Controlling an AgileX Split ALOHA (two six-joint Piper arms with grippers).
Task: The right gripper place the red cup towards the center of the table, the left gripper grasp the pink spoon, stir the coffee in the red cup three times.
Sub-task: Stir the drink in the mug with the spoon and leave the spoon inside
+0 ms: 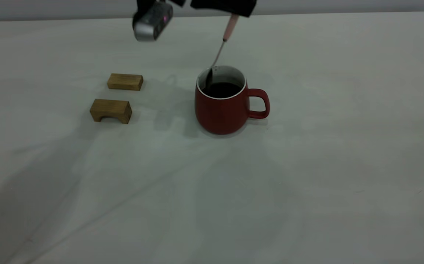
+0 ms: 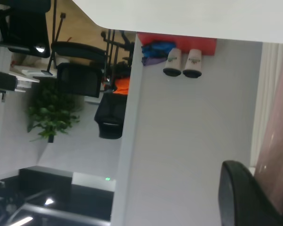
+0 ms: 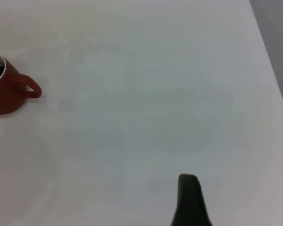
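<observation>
Red cup (image 1: 222, 110) upright on pale worktop (image 1: 307, 183), about mid-width, somewhat toward far side in exterior view; loop handle pointing to that view's right. Dark coffee (image 1: 222, 90) inside, flat surface well below thin white rim. Pink spoon (image 1: 223, 42) tilted, pale pink handle up top, grey metal neck running down over cup's far-left rim, bowl end dipped inside against white inner wall at coffee's edge. Left gripper (image 1: 230, 8) at top edge of exterior view, above and just behind cup, mostly cut off; black fingers clamped on top end of spoon handle. Silver-grey camera module (image 1: 152, 22) hanging off that arm to the left, small pink light on it. Left wrist view: one black finger (image 2: 247, 197) with pink handle (image 2: 278, 146) pressed beside it, otherwise room background with plant (image 2: 49, 115) and office chairs (image 2: 78, 77). Two tan wooden blocks left of cup, well apart from it: plain rectangular block (image 1: 125, 81) farther back, arched block (image 1: 110, 110) nearer, small gap between them. Right gripper out of exterior view; in right wrist view only one dark finger tip (image 3: 189, 200) visible above bare worktop, well apart from cup (image 3: 7, 92), holding nothing seen; its fingers stand nearly wide open.
</observation>
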